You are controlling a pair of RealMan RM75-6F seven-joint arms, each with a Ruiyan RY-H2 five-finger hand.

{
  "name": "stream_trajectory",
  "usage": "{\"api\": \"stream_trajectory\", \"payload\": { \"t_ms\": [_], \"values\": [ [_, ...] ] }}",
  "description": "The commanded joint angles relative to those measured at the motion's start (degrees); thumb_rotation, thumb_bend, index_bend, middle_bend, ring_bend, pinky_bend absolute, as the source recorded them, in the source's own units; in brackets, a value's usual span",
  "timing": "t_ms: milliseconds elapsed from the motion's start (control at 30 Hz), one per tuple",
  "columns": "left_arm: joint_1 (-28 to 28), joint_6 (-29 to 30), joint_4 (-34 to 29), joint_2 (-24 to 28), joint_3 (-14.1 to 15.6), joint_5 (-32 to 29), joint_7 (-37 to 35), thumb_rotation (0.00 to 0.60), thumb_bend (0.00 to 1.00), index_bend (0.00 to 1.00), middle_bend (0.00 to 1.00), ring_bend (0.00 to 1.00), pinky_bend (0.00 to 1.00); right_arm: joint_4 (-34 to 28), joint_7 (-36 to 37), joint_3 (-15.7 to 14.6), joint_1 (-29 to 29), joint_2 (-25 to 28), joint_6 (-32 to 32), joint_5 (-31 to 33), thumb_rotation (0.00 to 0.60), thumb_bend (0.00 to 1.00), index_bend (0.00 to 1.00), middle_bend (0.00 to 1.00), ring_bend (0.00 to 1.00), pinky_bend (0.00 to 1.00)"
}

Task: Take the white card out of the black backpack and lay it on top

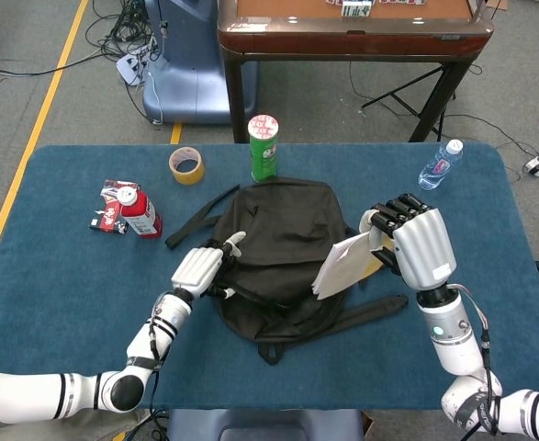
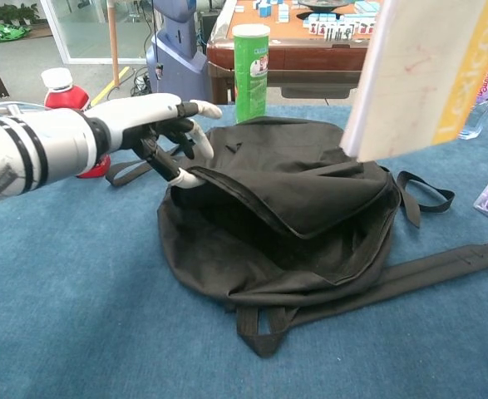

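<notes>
The black backpack (image 1: 278, 243) (image 2: 285, 208) lies flat in the middle of the blue table, its flap down over the opening. My right hand (image 1: 414, 241) hangs above the bag's right edge and grips the white card (image 1: 347, 265) with a yellow stripe, tilted and clear of the bag. In the chest view only the card (image 2: 426, 75) shows at the upper right; the right hand is out of that frame. My left hand (image 1: 200, 266) (image 2: 156, 120) is at the bag's left edge with its fingers spread, holding nothing, its fingertips close to the flap's rim.
A green can (image 1: 263, 147) (image 2: 252, 66) stands just behind the bag. A tape roll (image 1: 186, 165) and a red bottle (image 1: 139, 211) (image 2: 65, 91) are at the left. A water bottle (image 1: 439, 165) and a small packet (image 1: 428, 254) lie at the right. Straps (image 2: 443, 262) trail right.
</notes>
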Motion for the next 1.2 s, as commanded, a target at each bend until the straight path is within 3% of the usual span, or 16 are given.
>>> {"api": "stream_trajectory", "payload": {
  "t_ms": [33,300,633,700,867,900,967,1067,1200],
  "values": [
    [2.2,2.7,-2.5,1.2,0.6,4.4,-3.1,0.6,0.31,0.0,0.27,0.26,0.1,0.6,0.5,-0.3,0.1,-0.2,-1.7,1.3,0.6,0.54,0.86,0.67,0.62,0.53],
    [6.3,6.1,-5.8,6.8,1.5,8.1,-6.2,0.6,0.31,0.0,0.25,0.22,0.09,3.6,2.6,-1.7,1.6,-4.1,-7.6,4.9,0.6,0.54,0.86,0.67,0.62,0.53],
    [10.8,10.0,-4.1,10.5,3.0,10.8,-8.6,0.6,0.31,0.0,0.24,0.21,0.08,7.7,7.6,0.5,5.9,-9.5,-17.5,14.1,0.6,0.54,0.85,0.65,0.6,0.54],
    [11.5,10.3,-3.5,11.0,3.3,11.1,-8.9,0.6,0.31,0.0,0.24,0.21,0.08,7.9,7.5,0.7,7.0,-9.5,-21.2,17.0,0.6,0.53,0.74,0.56,0.52,0.53],
    [12.7,11.1,-2.1,11.9,3.6,12.2,-9.1,0.6,0.3,0.0,0.23,0.2,0.07,9.4,7.3,1.6,9.6,-9.5,-27.7,22.3,0.6,0.47,0.12,0.16,0.15,0.26],
    [12.9,11.2,-1.9,12.0,3.7,12.5,-9.0,0.6,0.3,0.0,0.23,0.2,0.07,9.7,7.7,1.9,9.8,-9.7,-27.9,22.6,0.6,0.46,0.06,0.12,0.12,0.23],
    [13.3,11.6,-1.3,12.4,3.9,13.1,-8.9,0.6,0.3,0.0,0.23,0.2,0.07,10.7,8.5,2.3,10.0,-10.1,-27.4,22.3,0.6,0.39,0.0,0.04,0.04,0.13],
    [14.1,12.2,-0.6,12.7,4.2,13.8,-9.0,0.6,0.3,0.0,0.23,0.19,0.07,11.6,8.9,2.6,9.9,-10.4,-25.8,21.3,0.6,0.32,0.0,0.0,0.0,0.05],
    [15.1,12.5,0.3,13.3,4.5,14.5,-9.5,0.6,0.3,0.0,0.23,0.19,0.06,11.2,11.0,3.4,9.1,-9.1,-23.7,20.2,0.6,0.3,0.0,0.02,0.0,0.04]
  ]
}}
